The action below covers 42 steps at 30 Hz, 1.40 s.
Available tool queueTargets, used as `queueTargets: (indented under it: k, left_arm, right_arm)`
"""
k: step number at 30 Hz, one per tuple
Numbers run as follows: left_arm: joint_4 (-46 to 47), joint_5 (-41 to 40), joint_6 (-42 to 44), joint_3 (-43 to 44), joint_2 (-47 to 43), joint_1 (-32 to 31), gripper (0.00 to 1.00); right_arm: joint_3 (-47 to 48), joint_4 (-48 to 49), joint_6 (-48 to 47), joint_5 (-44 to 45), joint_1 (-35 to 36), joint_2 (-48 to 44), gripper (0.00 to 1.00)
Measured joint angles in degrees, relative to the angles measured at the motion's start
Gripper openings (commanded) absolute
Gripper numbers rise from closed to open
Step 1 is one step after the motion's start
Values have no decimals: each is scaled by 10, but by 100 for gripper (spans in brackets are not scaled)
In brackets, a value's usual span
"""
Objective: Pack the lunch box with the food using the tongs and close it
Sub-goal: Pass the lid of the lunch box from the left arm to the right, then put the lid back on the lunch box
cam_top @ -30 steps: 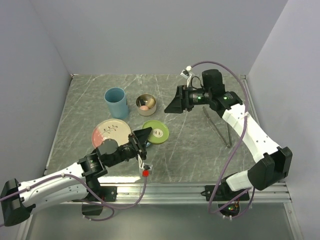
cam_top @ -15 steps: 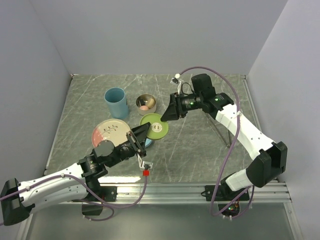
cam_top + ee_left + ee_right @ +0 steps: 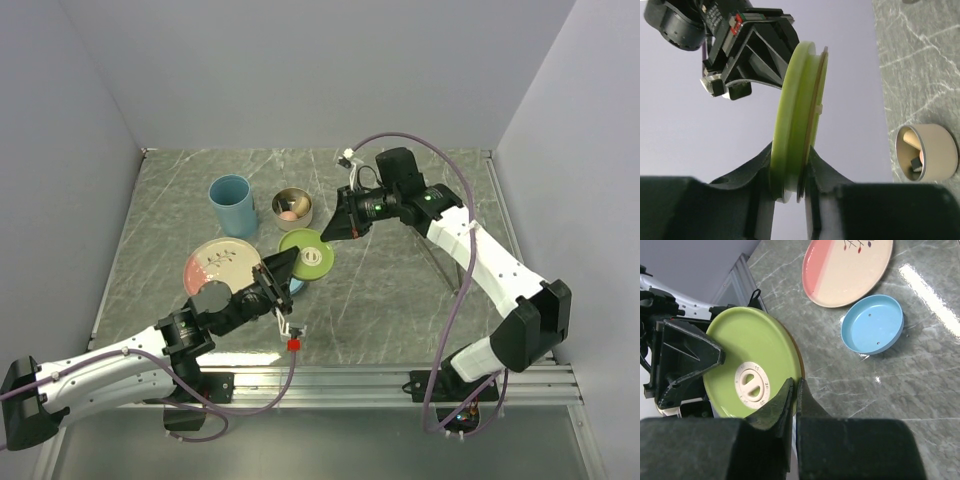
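Note:
A green lid (image 3: 307, 255) with a cream dial hangs tilted above the table, between both arms. My left gripper (image 3: 790, 172) is shut on its near rim (image 3: 800, 115). My right gripper (image 3: 796, 390) is shut on the thin far edge of the same lid (image 3: 747, 360). The lunch box (image 3: 292, 207), a round metal tin, stands open behind the lid. It holds food: a pale egg (image 3: 912, 142) and a small black piece (image 3: 915, 164). The tongs (image 3: 440, 255) lie on the table at the right, under my right arm, touched by neither gripper.
A blue cup (image 3: 231, 204) stands left of the tin. The pink-and-cream plate (image 3: 222, 265) lies in front of it, bare. A shallow blue dish (image 3: 872, 324) sits on the table beneath the raised lid. Walls close in the table on three sides.
My right arm has swung left from near the tongs to the lid, and its jaws have shut on the rim. My left gripper has lifted the lid and tilted it toward the right gripper.

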Motion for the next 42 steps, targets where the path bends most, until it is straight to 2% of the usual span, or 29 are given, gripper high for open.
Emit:
queueTargets:
  k: [1,4,5,9,10,13,17,20,22,26,32,37,42]
  left_arm:
    - [-2,-4,-2,0,-1,0,44]
    - [-9,-18,-13,0,-5,0,53]
    - [-10,-23,-16,0,-8,0,61]
    - [-15,-40,-32,1,-18,0,71]
    - [-19,-46,-39,1,-20,0,77]
    - [-40,-61,-60,7,-27,0,84]
    - [-91,-84,-103,21,-50,0,88]
    - [-166,-111,-184,66,-60,1,97]
    - [-209,-116,-245,109,-61,10,99]
    - [-296,-117,-389,213,-61,78,99]
    - [-413,-71,-652,375,-18,249,99]
    - [-490,-2,-815,420,6,363,99]
    - [-527,59,-928,408,15,459,99]
  right_arm:
    - [3,-1,-1,2,1,3,0]
    - [11,-4,-5,7,2,8,0]
    - [14,-5,-5,7,2,11,0]
    - [30,-6,-3,9,-3,25,0]
    - [34,-5,-3,9,-5,28,0]
    - [45,0,1,12,-14,41,0]
    - [57,10,12,23,-34,56,0]
    - [80,19,22,38,-52,79,0]
    - [97,30,28,51,-58,98,0]
    - [118,47,34,86,-68,135,0]
    - [158,71,43,138,-70,217,0]
    - [207,90,52,166,-71,298,0]
    - [258,111,68,192,-71,373,0]
